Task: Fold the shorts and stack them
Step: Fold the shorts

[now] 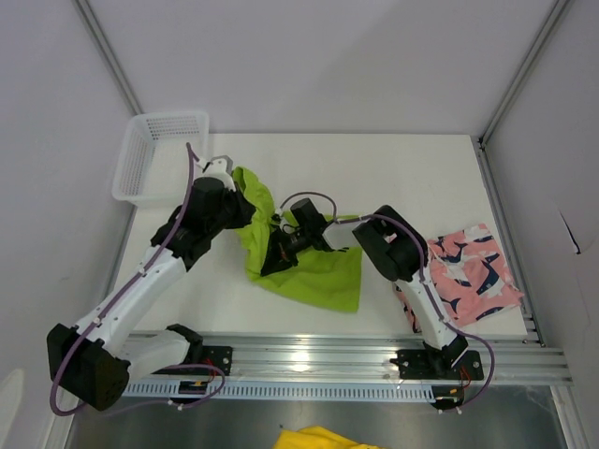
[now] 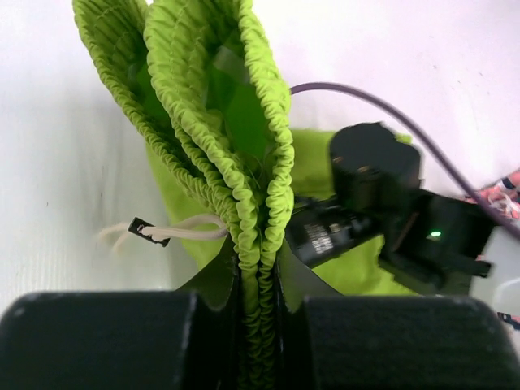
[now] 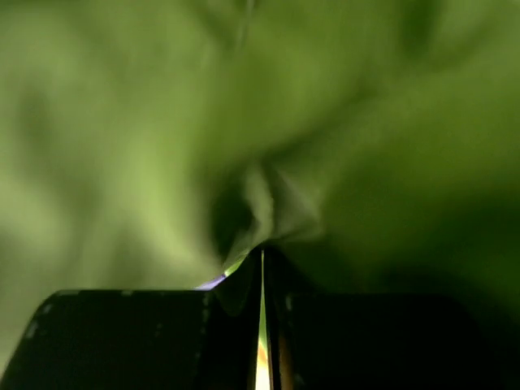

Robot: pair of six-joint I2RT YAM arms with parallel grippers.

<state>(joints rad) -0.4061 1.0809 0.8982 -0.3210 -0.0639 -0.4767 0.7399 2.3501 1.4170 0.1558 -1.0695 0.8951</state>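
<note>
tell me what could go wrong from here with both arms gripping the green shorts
1. The left jaws clamp several bunched layers of the lime green shorts at the waistband; a layer could slip free and skew the fold.
2. The right jaws seem to pinch only a thin fold of fabric, so a pull might lose it.
3. The loose drawstring beside the left jaws might snag.

Lime green shorts (image 2: pixel 244 162): matt cloth, waistband finely ribbed. Pink shorts (image 1: pixel 473 271): smooth printed cloth. Basket (image 1: pixel 128 168): white mesh plastic. Table (image 1: pixel 374 168): smooth, matt white.
</note>
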